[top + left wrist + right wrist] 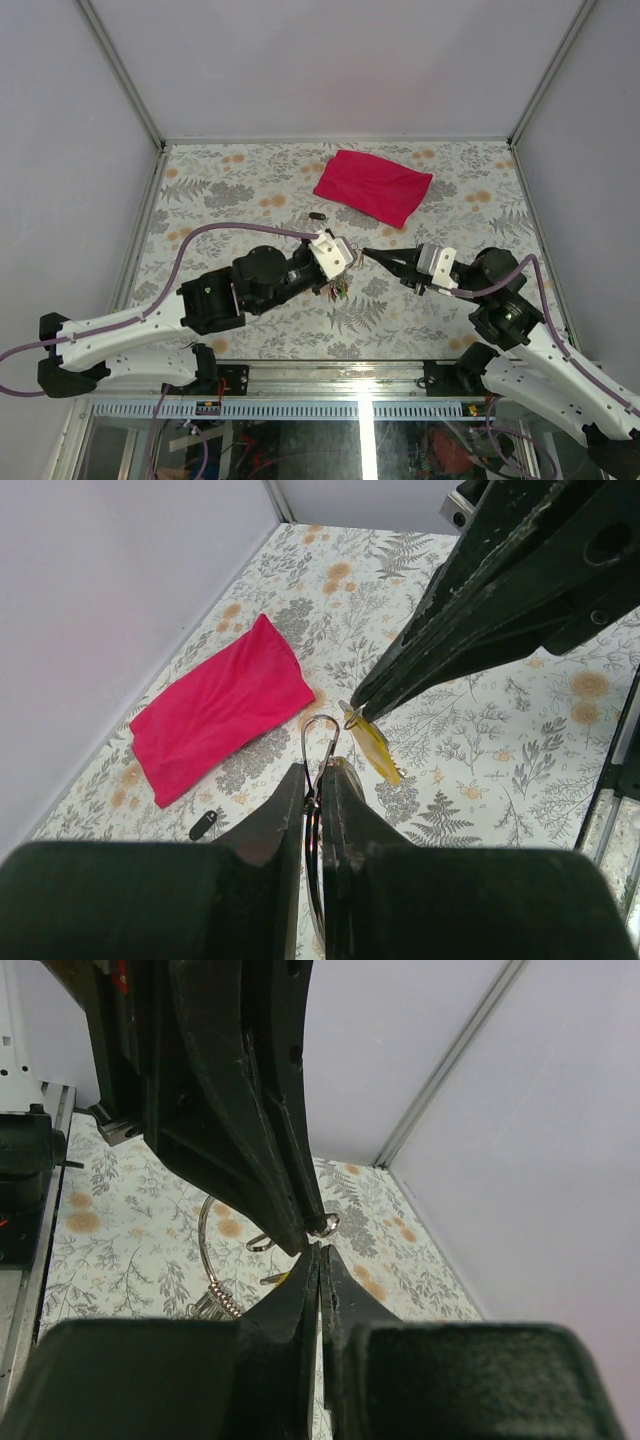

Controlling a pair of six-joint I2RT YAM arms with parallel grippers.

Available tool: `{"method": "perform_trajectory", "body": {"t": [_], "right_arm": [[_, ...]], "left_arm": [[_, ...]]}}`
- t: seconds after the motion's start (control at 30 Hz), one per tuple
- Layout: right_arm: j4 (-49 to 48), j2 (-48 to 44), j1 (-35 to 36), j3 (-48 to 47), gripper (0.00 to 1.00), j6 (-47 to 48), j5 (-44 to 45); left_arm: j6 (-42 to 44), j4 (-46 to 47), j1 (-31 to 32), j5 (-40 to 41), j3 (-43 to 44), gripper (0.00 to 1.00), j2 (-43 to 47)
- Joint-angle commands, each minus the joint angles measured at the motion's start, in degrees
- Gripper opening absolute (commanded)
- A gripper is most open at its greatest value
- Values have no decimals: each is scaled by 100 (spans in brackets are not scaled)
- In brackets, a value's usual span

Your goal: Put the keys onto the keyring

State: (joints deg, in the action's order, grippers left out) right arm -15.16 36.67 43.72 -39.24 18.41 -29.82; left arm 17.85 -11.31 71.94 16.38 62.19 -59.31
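Note:
My left gripper [315, 772] is shut on the thin silver wire of the keyring [318, 735], whose hooked open end sticks out past the fingertips. In the top view the bunch of coloured keys [338, 288] hangs below that gripper [347, 262]. My right gripper [357, 712] reaches in from the upper right, shut on the yellow key [377, 750], which dangles at its tips right beside the hook. In the right wrist view the right gripper [322, 1250] meets the left fingers [290, 1200], with the keyring's loop [203, 1235] behind. The red key is visible in the bunch in the top view.
A magenta cloth [372, 186] lies at the back of the flowered table [240, 190]. A small black key-like piece [316, 215] lies between the cloth and the grippers. Grey walls enclose the table on three sides.

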Motion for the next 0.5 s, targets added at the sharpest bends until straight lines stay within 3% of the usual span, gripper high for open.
{"method": "perform_trajectory", "body": {"t": [0.0, 0.47], "right_arm": [[-699, 32, -7, -108, 0, 115, -271], [-816, 187, 64, -61, 0, 278, -327]], "left_arm": [[-62, 539, -15, 230, 280, 0, -14], [-218, 639, -14, 317, 342, 0, -141]]}}
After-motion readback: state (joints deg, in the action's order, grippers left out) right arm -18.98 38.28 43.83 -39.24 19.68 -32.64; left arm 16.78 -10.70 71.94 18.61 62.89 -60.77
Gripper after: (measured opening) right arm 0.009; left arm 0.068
